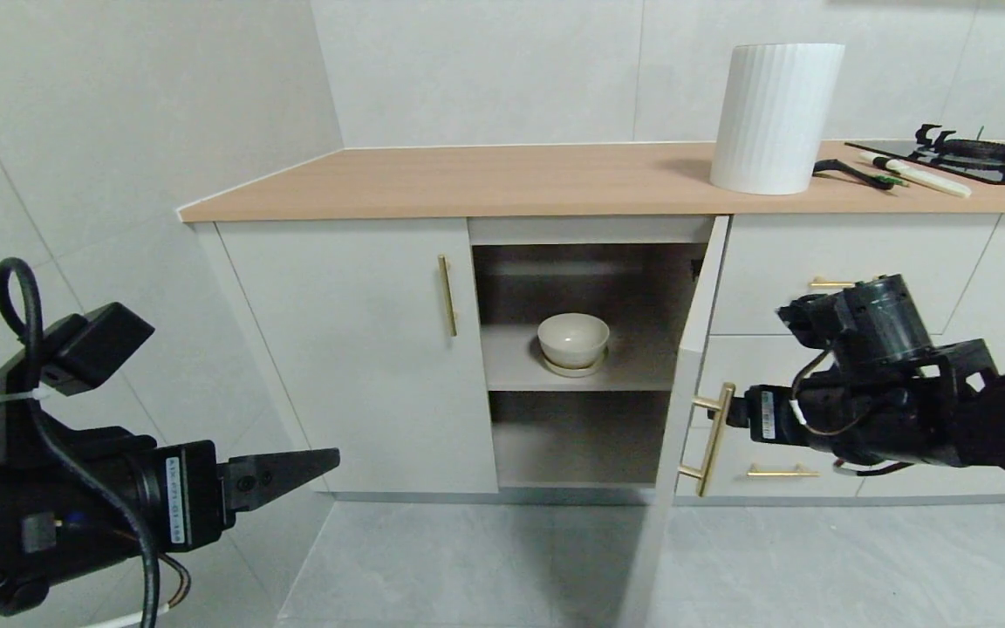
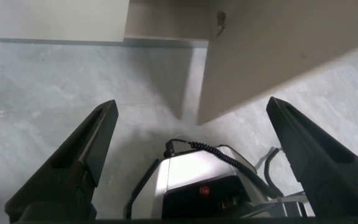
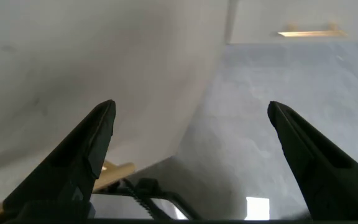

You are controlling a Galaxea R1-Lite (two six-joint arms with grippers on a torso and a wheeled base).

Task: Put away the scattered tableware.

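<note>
Bowl [image 1: 573, 338] sits on a plate [image 1: 572, 368] on the shelf [image 1: 642, 366] behind the open door [image 1: 693, 331]. Your right gripper [image 1: 723, 415], jaws apart, is just beside the door's upright handle [image 1: 712, 440]. Left gripper [image 1: 326, 459], jaws apart, hangs well off the door. Right arm looks nearer for shutting it.

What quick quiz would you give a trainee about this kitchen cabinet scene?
1. True or false: the cabinet door stands open.
2. What sits on the shelf inside? A) a bowl on a saucer; B) a kettle; C) two mugs.
3. Which gripper is next to the door's gold handle?
Key: 1 true; 2 A; 3 the right gripper.
</note>
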